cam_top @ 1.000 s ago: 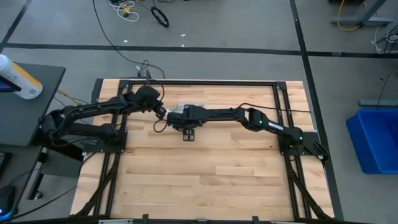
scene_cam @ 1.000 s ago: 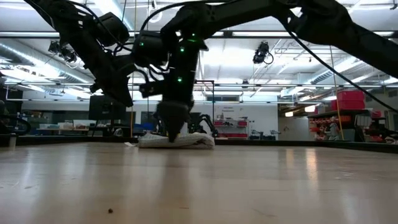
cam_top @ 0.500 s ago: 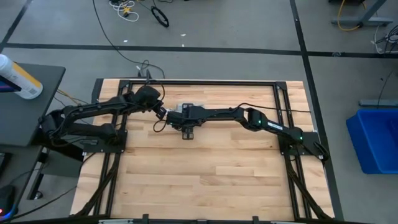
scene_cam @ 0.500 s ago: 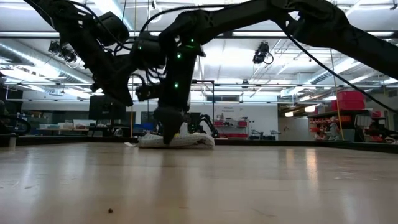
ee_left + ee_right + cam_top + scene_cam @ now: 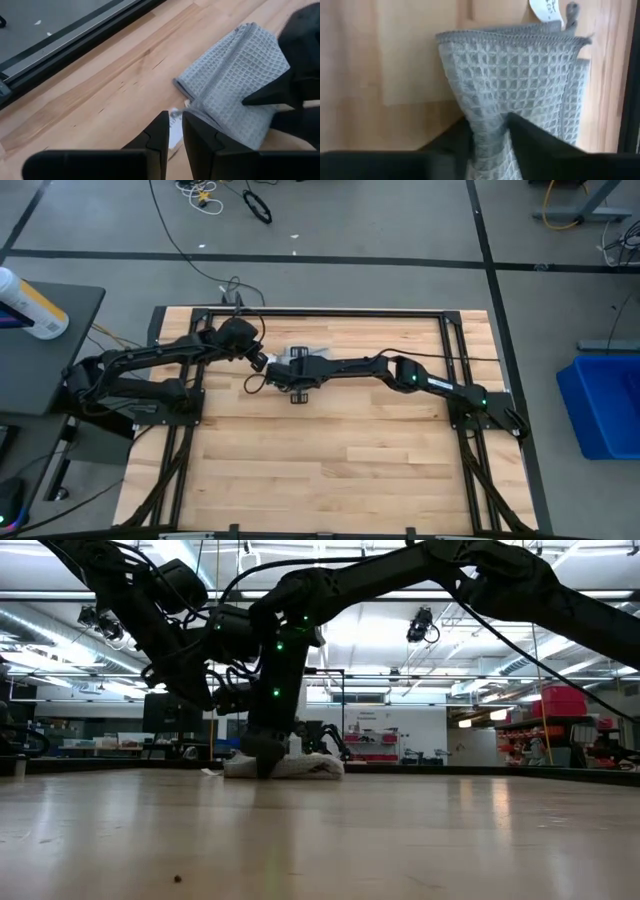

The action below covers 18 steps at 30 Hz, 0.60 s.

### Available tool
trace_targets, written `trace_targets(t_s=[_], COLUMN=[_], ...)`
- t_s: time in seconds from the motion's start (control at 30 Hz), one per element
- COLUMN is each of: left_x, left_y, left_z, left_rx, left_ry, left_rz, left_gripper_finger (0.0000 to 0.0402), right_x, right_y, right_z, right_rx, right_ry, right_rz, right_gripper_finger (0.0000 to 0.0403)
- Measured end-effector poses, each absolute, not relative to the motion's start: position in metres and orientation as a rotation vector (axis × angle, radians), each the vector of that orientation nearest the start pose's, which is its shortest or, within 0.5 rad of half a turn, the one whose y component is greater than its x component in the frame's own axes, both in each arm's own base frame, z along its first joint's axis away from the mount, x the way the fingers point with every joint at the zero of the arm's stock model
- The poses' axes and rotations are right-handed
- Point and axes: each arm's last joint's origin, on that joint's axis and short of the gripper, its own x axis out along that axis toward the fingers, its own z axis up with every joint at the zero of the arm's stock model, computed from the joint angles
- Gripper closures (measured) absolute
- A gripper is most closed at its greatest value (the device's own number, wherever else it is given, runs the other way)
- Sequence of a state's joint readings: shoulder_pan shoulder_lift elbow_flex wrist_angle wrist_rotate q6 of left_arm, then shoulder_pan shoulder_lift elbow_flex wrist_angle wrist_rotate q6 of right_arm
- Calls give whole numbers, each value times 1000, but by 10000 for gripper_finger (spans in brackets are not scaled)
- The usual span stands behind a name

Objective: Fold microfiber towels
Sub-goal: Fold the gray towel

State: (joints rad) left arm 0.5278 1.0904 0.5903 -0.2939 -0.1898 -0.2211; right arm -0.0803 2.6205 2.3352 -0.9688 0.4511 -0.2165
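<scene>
One wooden tabletop (image 5: pixel 330 470) of pale planks fills the middle of the high view, framed by dark metal rails, with grey floor around it crossed by dark tape lines. On that floor lie loose cables (image 5: pixel 215 198) past the far edge, one blue bin (image 5: pixel 605 405) stands off the right edge, and one dark side table (image 5: pixel 45 345) off the left edge carries a white bottle (image 5: pixel 28 305). The low view looks across the boards into a large workshop with ceiling lights, shelving and red racks at the back.

Two dark arms reach in toward the far half of the tabletop, meeting near its middle. The right gripper (image 5: pixel 487 135) is down on the cloth, its fingers closing on a raised fold of the towel (image 5: pixel 515 80). The left gripper (image 5: pixel 171 137) hovers just beside the towel's near corner, its fingers drawn almost together with only a narrow slit between them, holding nothing.

One grey-blue waffle-textured towel lies bunched in a low heap close to the far edge of the tabletop, roughly midway between left and right edges. One small white tag (image 5: pixel 546 9) sticks out at its corner.
</scene>
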Motion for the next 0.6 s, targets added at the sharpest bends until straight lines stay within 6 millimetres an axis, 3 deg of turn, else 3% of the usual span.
trace_targets(t_s=[0.13, 0.17, 0.6], left_x=[178, 178, 178], left_y=[110, 110, 110], left_z=[204, 204, 205], left_rx=[-338, -340, -347], left_ry=[722, 721, 708], left_rz=[767, 767, 767], left_gripper_finger=[343, 343, 343], right_x=[527, 527, 526], right_y=[-57, -57, -57], right_z=[134, 134, 134], right_rx=[-403, -404, -344], right_ry=[1295, 1295, 1281], right_rz=[-368, -372, -440], right_gripper_finger=[370, 384, 397])
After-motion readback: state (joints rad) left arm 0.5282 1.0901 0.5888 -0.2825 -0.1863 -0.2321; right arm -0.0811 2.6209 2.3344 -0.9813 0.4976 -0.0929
